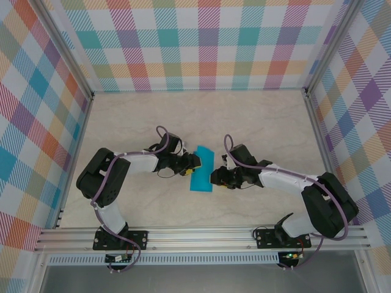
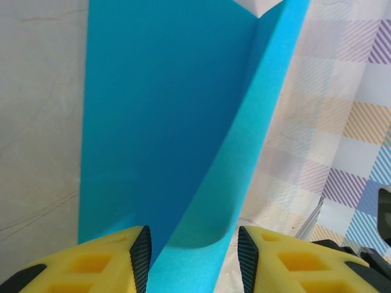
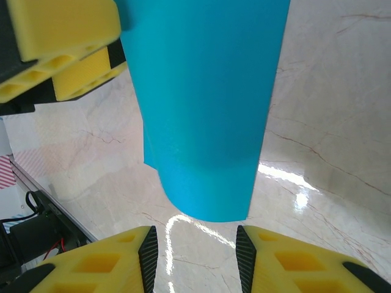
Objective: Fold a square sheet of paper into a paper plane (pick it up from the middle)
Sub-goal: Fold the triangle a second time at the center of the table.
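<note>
At the left gripper [image 2: 192, 244] the teal-blue sheet of thin paper [image 2: 159, 122] sits straight ahead, its bent-over lower part lying in the gap between the yellow fingers [image 2: 91, 265]. The black pads [image 2: 142, 253] stand open around it, so I judge the loop is not pinched yet. One flap stands up along a crease, the other lies broad to this gripper's left. Probably about to close on it to keep the fold raised off the pale marble-look tabletop [image 3: 330, 122] where the other arm can reach it

At the right gripper [image 3: 195, 241] the fingers are spread with nothing between them. The paper's rounded end hangs just ahead, apart from both tips. Reads as lined up to take that end

Writing: none legible on paper, fingers or pastel checked walls [image 1: 208, 43]
</note>
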Action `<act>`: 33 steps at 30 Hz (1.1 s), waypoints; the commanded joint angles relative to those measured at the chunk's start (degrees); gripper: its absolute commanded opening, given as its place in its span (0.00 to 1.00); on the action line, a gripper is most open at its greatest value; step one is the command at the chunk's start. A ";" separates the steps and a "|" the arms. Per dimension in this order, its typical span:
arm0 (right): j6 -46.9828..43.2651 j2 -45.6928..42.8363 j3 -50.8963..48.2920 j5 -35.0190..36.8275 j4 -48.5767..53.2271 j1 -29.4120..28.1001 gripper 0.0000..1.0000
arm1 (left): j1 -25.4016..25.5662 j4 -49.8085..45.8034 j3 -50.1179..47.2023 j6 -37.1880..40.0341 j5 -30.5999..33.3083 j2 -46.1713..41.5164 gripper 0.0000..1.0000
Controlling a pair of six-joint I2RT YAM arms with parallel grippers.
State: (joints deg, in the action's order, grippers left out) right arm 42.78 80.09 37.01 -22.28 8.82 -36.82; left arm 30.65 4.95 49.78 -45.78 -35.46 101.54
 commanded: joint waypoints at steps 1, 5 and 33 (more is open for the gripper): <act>-0.82 -1.93 -0.92 0.62 0.79 -0.36 0.42 | 0.20 3.13 2.71 0.79 -2.66 0.83 0.45; -0.48 -2.57 -1.55 0.92 0.74 -0.36 0.42 | 0.09 2.00 4.89 2.25 -2.68 1.81 0.48; -18.83 8.57 18.62 43.61 15.51 -28.60 0.71 | 0.02 -3.76 3.83 0.60 0.87 -1.17 0.25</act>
State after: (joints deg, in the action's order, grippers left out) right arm 27.68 85.67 52.53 11.35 19.53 -63.72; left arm 30.65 1.23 53.58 -44.29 -34.00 102.19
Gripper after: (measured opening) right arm 0.714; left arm 0.249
